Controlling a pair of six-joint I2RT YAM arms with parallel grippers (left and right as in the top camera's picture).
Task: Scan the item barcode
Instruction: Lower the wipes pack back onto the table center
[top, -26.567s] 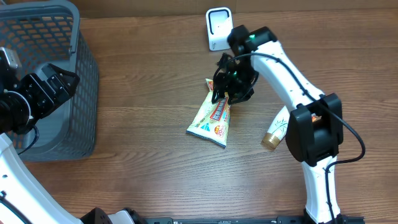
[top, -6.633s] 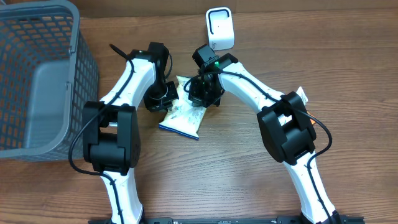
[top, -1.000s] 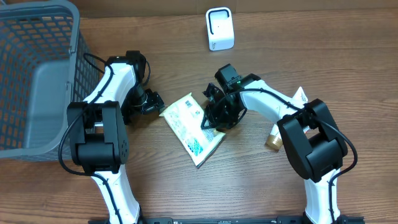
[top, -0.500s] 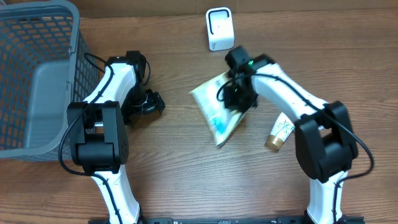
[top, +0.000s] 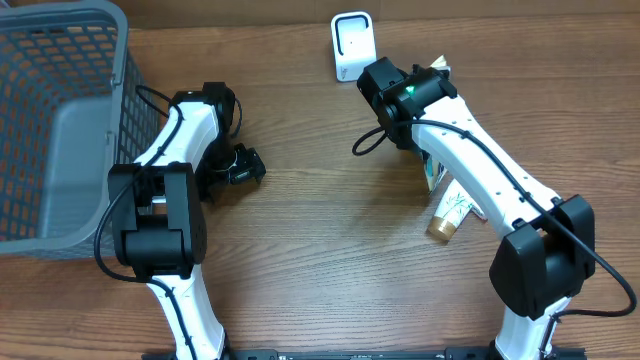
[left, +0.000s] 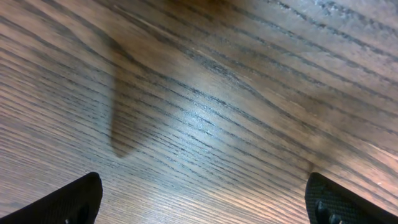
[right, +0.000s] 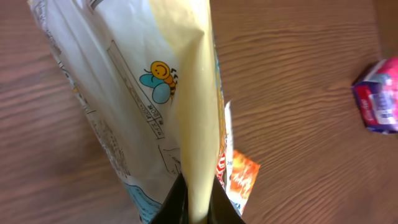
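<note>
1. The table (left: 199, 112) under me is grained wood with a faint sheen.
2. The pouch (right: 124, 93) looks like smooth, slightly glossy printed film.
3. The basket (top: 140, 130) is matt grey plastic mesh.
4. My right gripper (right: 198, 208) is matt black.

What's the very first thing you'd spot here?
The snack bag with a little bee on it, pinched at its edge by the right gripper and held above the table, near the white scanner at the back. Then the big grey basket on the left side.
</note>
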